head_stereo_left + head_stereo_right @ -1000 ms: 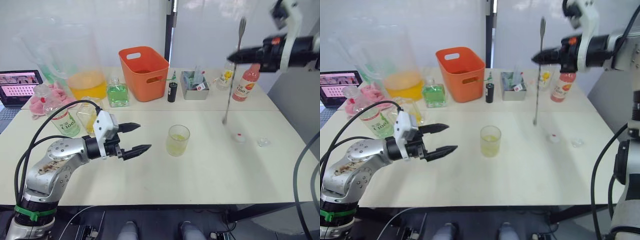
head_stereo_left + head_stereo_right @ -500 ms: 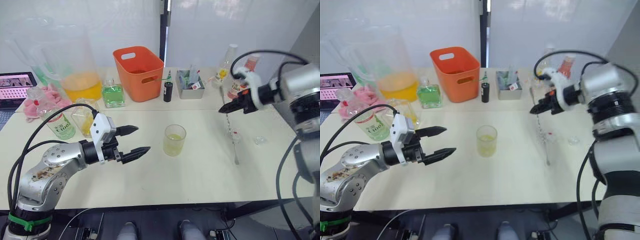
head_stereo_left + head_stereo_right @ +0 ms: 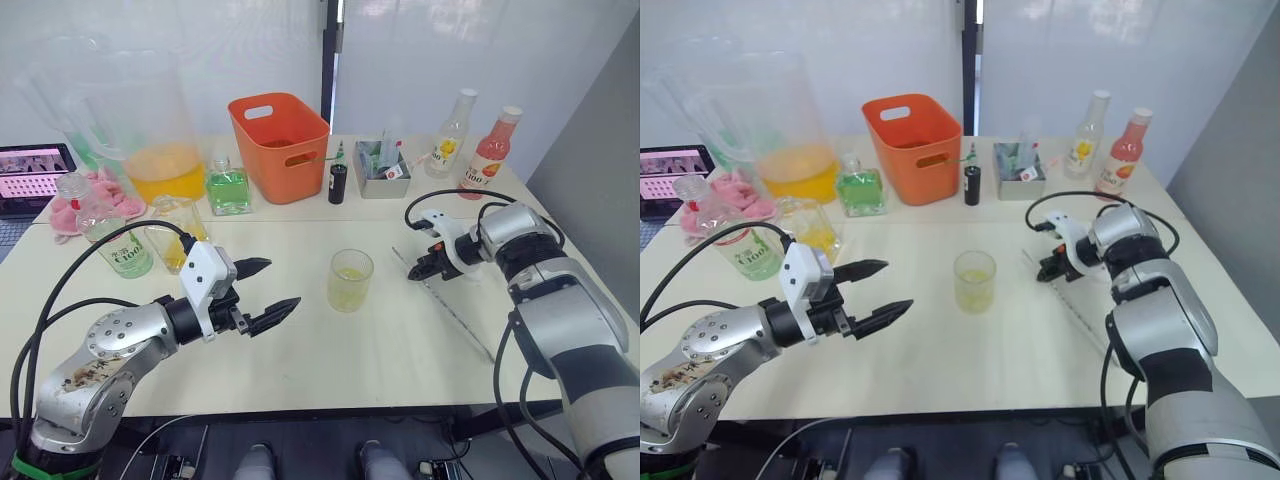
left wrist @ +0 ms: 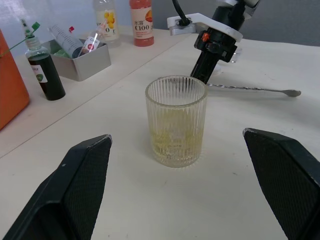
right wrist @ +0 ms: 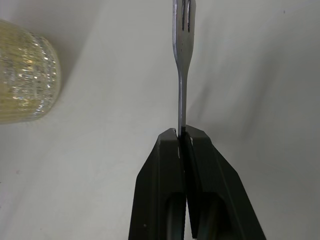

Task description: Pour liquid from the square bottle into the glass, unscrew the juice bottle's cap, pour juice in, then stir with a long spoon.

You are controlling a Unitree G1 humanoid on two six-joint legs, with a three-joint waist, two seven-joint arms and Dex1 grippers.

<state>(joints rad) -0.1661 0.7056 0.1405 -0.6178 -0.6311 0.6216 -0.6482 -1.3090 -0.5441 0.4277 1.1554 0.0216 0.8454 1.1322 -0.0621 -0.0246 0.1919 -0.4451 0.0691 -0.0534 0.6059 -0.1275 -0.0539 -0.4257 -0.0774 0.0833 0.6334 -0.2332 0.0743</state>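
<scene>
The glass [image 3: 350, 280] stands mid-table with a little yellow liquid in it. To its right, my right gripper [image 3: 413, 273] is down at the table, shut on the long spoon [image 3: 455, 315], which lies flat and runs toward the front right. The right wrist view shows the pads closed on the spoon's handle [image 5: 181, 75]. My left gripper [image 3: 282, 282] hovers open to the left of the glass, pointing at it. The square bottle [image 3: 170, 240] and the juice bottle [image 3: 122, 250] stand behind the left arm. The cap is out of view.
Along the back stand a big pitcher of orange liquid [image 3: 165, 150], a green square bottle [image 3: 228, 188], an orange bin [image 3: 280, 140], a small dark bottle [image 3: 338, 183], a metal tray [image 3: 385, 170], a yellow-label bottle [image 3: 450, 135] and a pink-red bottle [image 3: 487, 150]. A laptop [image 3: 35, 170] sits far left.
My right arm came down from high up and the spoon went from hanging upright to lying on the table right of the glass. The left gripper barely moved.
</scene>
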